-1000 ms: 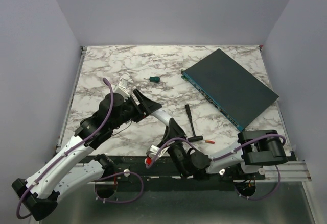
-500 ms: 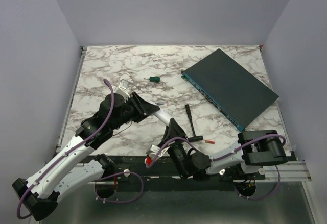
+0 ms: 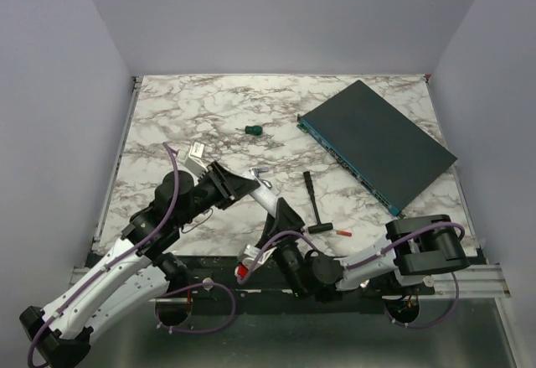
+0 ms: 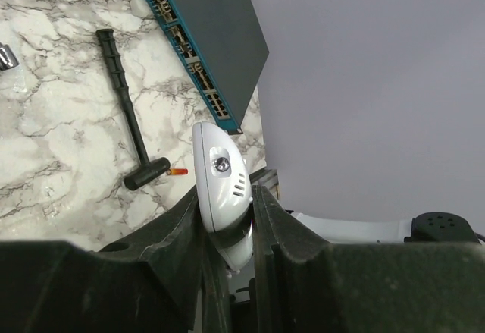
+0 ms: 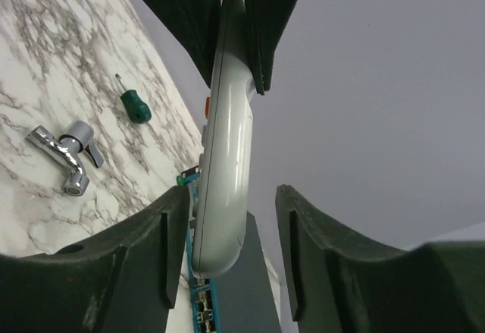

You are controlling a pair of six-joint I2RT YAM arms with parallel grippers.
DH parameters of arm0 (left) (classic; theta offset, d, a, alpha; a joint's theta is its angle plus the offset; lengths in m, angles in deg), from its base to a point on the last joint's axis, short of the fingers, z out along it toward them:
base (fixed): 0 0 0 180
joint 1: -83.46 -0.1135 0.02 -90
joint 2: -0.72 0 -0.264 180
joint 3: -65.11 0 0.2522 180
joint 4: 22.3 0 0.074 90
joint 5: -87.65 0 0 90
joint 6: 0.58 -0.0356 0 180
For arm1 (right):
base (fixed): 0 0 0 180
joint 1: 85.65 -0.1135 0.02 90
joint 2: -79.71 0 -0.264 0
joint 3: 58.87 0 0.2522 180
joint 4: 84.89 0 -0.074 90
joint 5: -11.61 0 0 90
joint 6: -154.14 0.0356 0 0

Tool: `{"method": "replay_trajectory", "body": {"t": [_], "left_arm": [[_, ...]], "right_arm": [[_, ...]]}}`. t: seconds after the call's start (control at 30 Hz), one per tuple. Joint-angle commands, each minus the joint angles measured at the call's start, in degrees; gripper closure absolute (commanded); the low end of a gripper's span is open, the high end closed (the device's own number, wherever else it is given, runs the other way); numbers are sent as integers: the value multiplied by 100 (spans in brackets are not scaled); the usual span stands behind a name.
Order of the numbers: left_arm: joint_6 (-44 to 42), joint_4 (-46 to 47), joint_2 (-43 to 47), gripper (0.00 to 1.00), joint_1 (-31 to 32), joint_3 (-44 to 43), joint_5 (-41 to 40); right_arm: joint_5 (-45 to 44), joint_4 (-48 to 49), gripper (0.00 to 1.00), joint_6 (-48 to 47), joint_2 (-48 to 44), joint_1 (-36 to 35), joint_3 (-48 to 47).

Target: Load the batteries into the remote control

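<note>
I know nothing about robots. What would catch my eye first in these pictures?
First, the white remote control, held up above the marble table: it is clamped in the left gripper, and the right gripper stands open around its other end. Next comes the large dark teal box lying at the table's far right. Nearer the arms, a tiny orange battery lies beside the head of a black mallet.

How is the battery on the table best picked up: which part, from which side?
Its middle, straight from above, closing across its width. The battery lies flat on the table, and the hammer head sits close off one end, so a lengthwise pinch looks blocked.
</note>
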Motion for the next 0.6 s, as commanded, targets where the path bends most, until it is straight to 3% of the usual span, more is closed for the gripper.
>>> {"method": "replay_trajectory", "body": {"t": [0.0, 0.1, 0.33, 0.4, 0.43, 0.47, 0.5, 0.53, 0.57], "left_arm": [[-144, 468, 177, 100, 4, 139, 4], [-224, 485, 213, 100, 0, 186, -24], [-823, 441, 379, 100, 1, 256, -271], [-1025, 600, 563, 100, 2, 357, -345], [-1081, 660, 671, 100, 4, 423, -407], [-1133, 693, 767, 100, -4, 462, -499], [-1181, 692, 834, 100, -17, 483, -516], [-1243, 661, 897, 100, -23, 487, -591], [-1300, 596, 933, 100, -33, 459, -681]], "right_arm": [[53, 1661, 33, 447, 97, -124, -244], [49, 1661, 22, 739, 81, -173, -297], [-594, 1287, 18, 2173, -672, -265, -483], [-834, -300, 19, 3412, -1287, -264, -551], [-659, -2076, 19, 4743, -1714, -265, -635], [-10, -4553, 19, 6288, -2307, -245, -904], [914, -6433, 20, 7968, -2846, -78, -1202], [1865, -7035, 24, 8568, -3265, 222, -1194], [2326, -7022, 24, 8761, -3765, 332, -1002]]}}
